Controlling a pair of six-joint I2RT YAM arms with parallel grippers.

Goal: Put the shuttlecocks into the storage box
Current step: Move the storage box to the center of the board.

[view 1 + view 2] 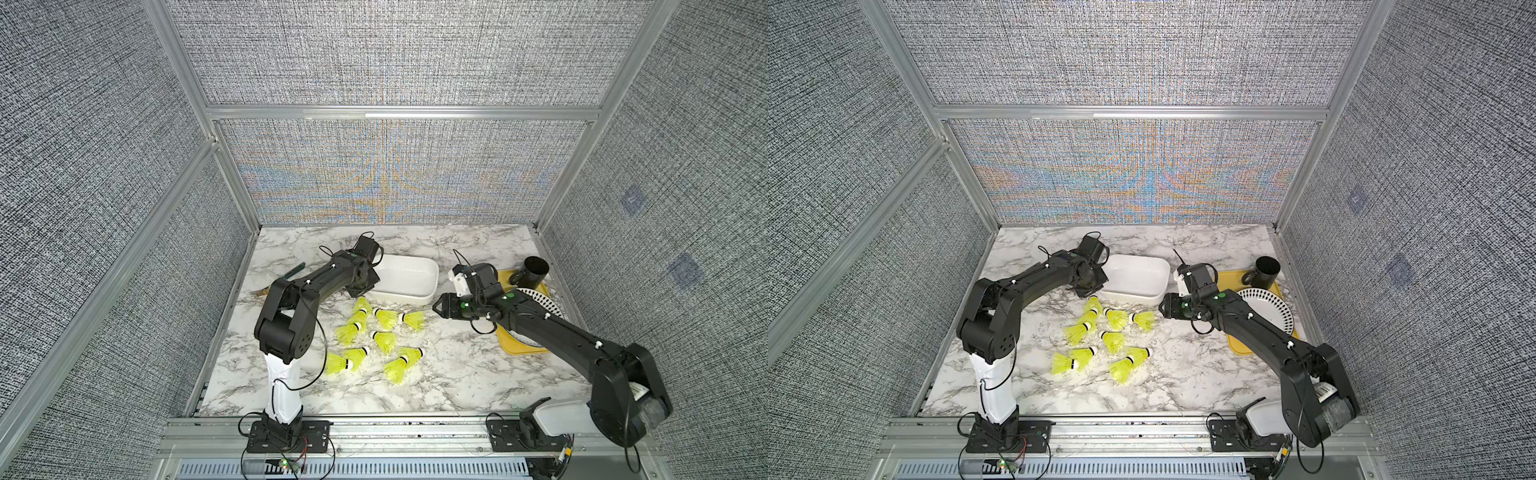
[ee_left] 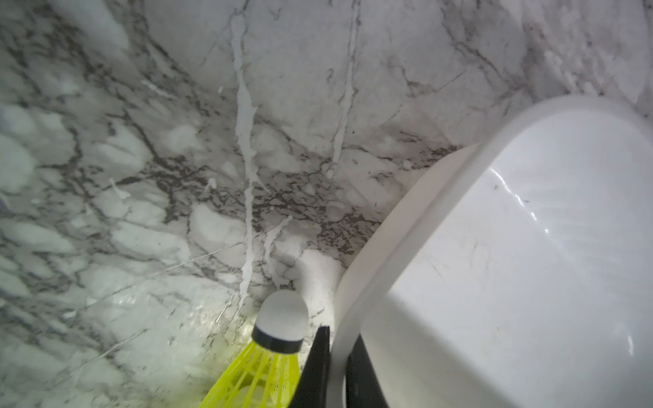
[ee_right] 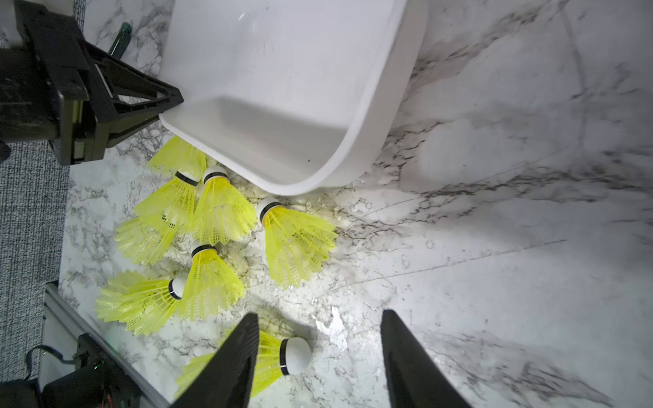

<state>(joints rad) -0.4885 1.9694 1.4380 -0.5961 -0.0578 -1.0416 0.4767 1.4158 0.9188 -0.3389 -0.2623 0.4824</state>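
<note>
1. All the shuttlecocks (image 1: 385,340) lie loose on the marble surface (image 1: 449,374), clustered on the near side of the storage box (image 1: 399,297). None is inside it, so the task looks barely begun.
2. They should be very light. The neon skirt is thin ribbed plastic, probably springy and easy to crush. The white cap is firm but round and smooth, so it may slip out of a hard pinch. The best hold, I judge, is a gentle one across the narrow neck at the black band.
3. The right pincer (image 3: 320,316) hangs just off the box's near-right corner, jaws moderately apart with nothing between them. One shuttlecock (image 3: 295,353) lies partly behind a finger, with its cap showing through the gap.
4. Closer to the box the cones overlap with their skirts touching, so lifting one may drag a neighbour along.
5. The shuttlecock nearest the box (image 2: 272,349) sits just beside its near rim, right next to the left pincer (image 3: 173,99).
6. The left pincer is clamped tight on the box's rim at the near-left corner, a finger on either side. The tub looks stiff, smooth and light. Whether that corner is lifted off the surface I cannot tell.
</note>
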